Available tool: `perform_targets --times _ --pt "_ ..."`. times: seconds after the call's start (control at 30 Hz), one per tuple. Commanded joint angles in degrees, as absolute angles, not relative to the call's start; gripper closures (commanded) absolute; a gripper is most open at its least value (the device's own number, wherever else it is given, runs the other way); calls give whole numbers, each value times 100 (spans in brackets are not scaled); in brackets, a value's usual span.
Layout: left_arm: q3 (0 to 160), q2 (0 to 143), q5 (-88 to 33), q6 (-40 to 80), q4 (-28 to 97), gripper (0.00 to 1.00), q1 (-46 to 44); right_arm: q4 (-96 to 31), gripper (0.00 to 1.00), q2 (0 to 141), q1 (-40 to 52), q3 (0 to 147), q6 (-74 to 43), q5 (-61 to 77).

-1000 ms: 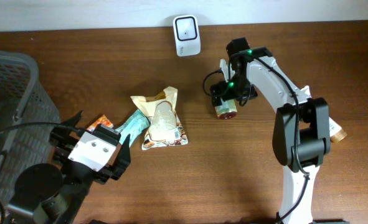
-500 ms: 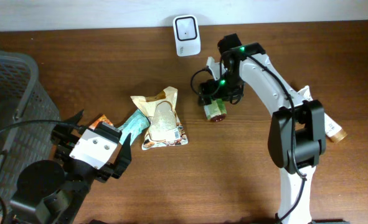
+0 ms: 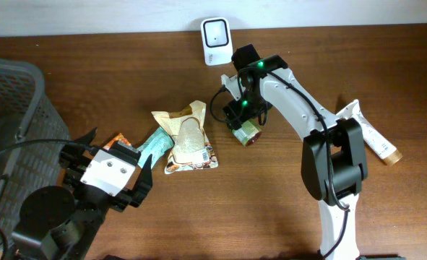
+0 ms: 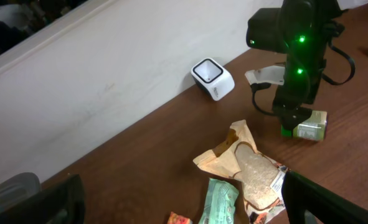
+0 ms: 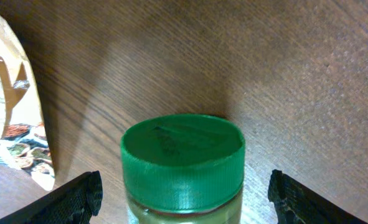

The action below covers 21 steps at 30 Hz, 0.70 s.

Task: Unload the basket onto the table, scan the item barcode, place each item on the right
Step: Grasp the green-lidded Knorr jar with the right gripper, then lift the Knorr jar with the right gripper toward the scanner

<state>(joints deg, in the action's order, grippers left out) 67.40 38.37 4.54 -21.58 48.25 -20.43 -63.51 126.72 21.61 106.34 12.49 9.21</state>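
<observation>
A small jar with a green lid (image 3: 248, 133) lies on the wooden table below the white barcode scanner (image 3: 217, 32), which stands at the back edge. My right gripper (image 3: 243, 118) hangs over the jar. In the right wrist view the lid (image 5: 182, 162) sits between the two black fingers (image 5: 78, 199), with a gap on each side, so my right gripper (image 5: 182, 202) is open around it. My left gripper (image 3: 115, 150) stands open at the front left, holding nothing. The left wrist view shows the scanner (image 4: 212, 78) and the jar (image 4: 311, 125).
A bread packet (image 3: 188, 137), a teal packet (image 3: 154, 143) and an orange packet (image 3: 113, 141) lie left of the jar. At the far left is a grey mesh basket (image 3: 11, 123). A white tube (image 3: 376, 141) lies at the right, beside the right arm's elbow.
My right gripper has moved left, toward the bread packet, and the jar has shifted left with it. Its jaws have narrowed a little. The left arm has not moved.
</observation>
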Motion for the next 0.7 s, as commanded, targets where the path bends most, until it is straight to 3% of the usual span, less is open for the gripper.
perform_targets --times 0.0,0.23,0.43,0.57,0.63,0.67 --pt "6751 3857 495 -2078 4805 1 -2016 -6292 19 12949 2250 10700 1498 829" --pt "6751 3857 493 -2078 4807 1 -2016 -6058 30 13273 2329 10680 1629 676" --pt "6751 3857 493 -2080 4810 1 -2016 -6073 60 13273 2322 10696 1557 650" --pt "6751 3857 493 -2078 4810 1 -2016 -6794 78 13268 1820 11633 1564 2882" --pt "6751 3857 493 -2078 4812 1 -2016 -7192 80 13268 1444 12140 1623 3948" --pt "6751 3857 493 -2078 4836 1 -2016 -7636 80 13268 985 12619 1857 5415"
